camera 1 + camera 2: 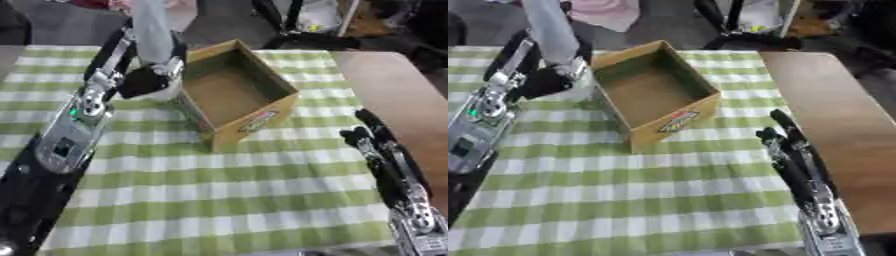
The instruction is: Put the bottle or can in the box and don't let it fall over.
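Nearest the camera, lower right: right hand (pixel 791 145) idle over the green checked cloth (pixel 227 200) on the surface, fingers straight and released, pointing away, holding nothing.

Left side: left hand (pixel 149 80) is up at the far left of the cloth, fingers curled round the lower part of a tall pale bottle (pixel 150 27). Bottle stands upright, its top cut off by the view's edge. The bottle is lifted clear of the cloth.

Centre: open cardboard box (pixel 236 95), empty, printed label on its near wall. Bottle is just beside the box's left wall, outside it.

Judgement: step in hand is carrying the bottle over the wall. To do it well, raise the base clear of the rim, keep the bottle vertical, lower it flat on the box floor away from the walls, then open the fingers only once it stands. A tall bottle tips easily if it clips the rim.
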Available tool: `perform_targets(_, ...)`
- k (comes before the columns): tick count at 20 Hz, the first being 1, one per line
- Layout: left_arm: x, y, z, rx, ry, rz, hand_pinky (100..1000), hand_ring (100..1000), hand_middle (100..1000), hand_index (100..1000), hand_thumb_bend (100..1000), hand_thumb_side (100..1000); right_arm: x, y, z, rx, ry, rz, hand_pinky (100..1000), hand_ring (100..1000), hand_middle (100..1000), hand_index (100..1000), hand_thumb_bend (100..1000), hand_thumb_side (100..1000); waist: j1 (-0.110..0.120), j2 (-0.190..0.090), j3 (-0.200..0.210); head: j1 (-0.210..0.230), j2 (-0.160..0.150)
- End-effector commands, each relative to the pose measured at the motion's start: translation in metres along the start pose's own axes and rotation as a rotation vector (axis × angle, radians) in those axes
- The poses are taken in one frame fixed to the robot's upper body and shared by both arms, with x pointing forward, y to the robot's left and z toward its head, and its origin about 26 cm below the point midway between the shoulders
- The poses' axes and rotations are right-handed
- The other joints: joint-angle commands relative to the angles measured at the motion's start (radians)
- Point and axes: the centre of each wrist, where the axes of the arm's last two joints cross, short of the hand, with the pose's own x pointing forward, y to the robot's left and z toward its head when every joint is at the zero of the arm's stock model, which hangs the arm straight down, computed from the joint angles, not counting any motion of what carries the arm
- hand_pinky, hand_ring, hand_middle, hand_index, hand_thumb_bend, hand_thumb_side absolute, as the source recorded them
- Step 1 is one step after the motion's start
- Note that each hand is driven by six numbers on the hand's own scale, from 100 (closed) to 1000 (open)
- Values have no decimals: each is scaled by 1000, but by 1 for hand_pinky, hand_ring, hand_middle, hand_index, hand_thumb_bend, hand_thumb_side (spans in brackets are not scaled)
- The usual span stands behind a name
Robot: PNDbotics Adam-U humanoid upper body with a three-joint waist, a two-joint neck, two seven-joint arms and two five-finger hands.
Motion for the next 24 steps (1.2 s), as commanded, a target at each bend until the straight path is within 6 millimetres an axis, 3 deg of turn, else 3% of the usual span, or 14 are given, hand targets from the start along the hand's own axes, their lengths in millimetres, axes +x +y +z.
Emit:
perform_targets(1, 7, -4, -20, -51, 3, 27, 655, 1000, 1000, 490, 100, 345, 8, 3, -7, 35, -37, -10, 875, 816, 1000, 1000, 100, 679, 0, -5, -28, 27, -27)
perform_targets(2, 5, -7, -24, -73, 20, 34, 655, 1000, 1000, 493, 100, 344, 8, 5, -8, 46, -40, -13, 875, 816, 1000, 1000, 100, 679, -1, -2, -42, 34, -31)
perform_targets(4, -1, -11, -29, -105, 55, 34, 660, 1000, 1000, 581, 100, 327, 9, 7, -9, 62, -44, -19, 875, 816, 1000, 1000, 100, 682, -2, 3, -65, 47, -38)
perform_targets(5, -6, -12, -31, -115, 75, 25, 670, 1000, 1000, 672, 100, 297, 9, 8, -10, 70, -46, -22, 875, 816, 1000, 1000, 100, 683, -2, 5, -76, 52, -41)
perform_targets(6, -11, -13, -33, -120, 90, 9, 674, 1000, 1000, 699, 100, 343, 9, 9, -10, 75, -46, -24, 875, 816, 1000, 1000, 100, 683, -3, 6, -84, 54, -43)
perform_targets(7, -16, -14, -33, -120, 101, -9, 686, 1000, 1000, 792, 100, 521, 9, 9, -10, 77, -46, -25, 875, 816, 1000, 1000, 100, 684, -3, 6, -89, 55, -43)
perform_targets(8, -22, -14, -33, -115, 111, -30, 691, 1000, 1000, 833, 174, 584, 9, 9, -10, 78, -46, -25, 875, 816, 1000, 1000, 100, 684, -3, 6, -92, 55, -42)
perform_targets(9, -28, -14, -33, -107, 122, -50, 699, 1000, 1000, 894, 325, 675, 9, 9, -10, 77, -46, -25, 875, 816, 1000, 1000, 100, 684, -4, 6, -94, 55, -42)
perform_targets(10, -34, -13, -33, -95, 135, -70, 702, 1000, 1000, 919, 396, 715, 9, 9, -10, 76, -45, -25, 875, 816, 1000, 1000, 100, 684, -4, 5, -95, 54, -43)
perform_targets(11, -40, -13, -32, -81, 144, -88, 709, 1000, 1000, 968, 530, 774, 9, 8, -10, 74, -45, -24, 875, 816, 1000, 1000, 100, 684, -4, 5, -95, 53, -43)
perform_targets(15, -55, -11, -26, -26, 166, -163, 724, 1000, 1000, 1000, 658, 837, 8, 7, -8, 68, -40, -21, 875, 816, 1000, 1000, 100, 685, -5, 3, -89, 49, -42)
perform_targets(18, -59, -1, -17, 6, 164, -233, 720, 1000, 1000, 1000, 647, 823, 7, 6, -8, 63, -40, -21, 875, 816, 1000, 1000, 100, 685, -6, 1, -79, 47, -41)
perform_targets(24, -68, 27, 25, 21, 126, -273, 700, 1000, 1000, 977, 470, 784, 9, 0, -9, 29, -42, -4, 874, 815, 1000, 1000, 100, 683, 1, 2, -35, 14, -42)
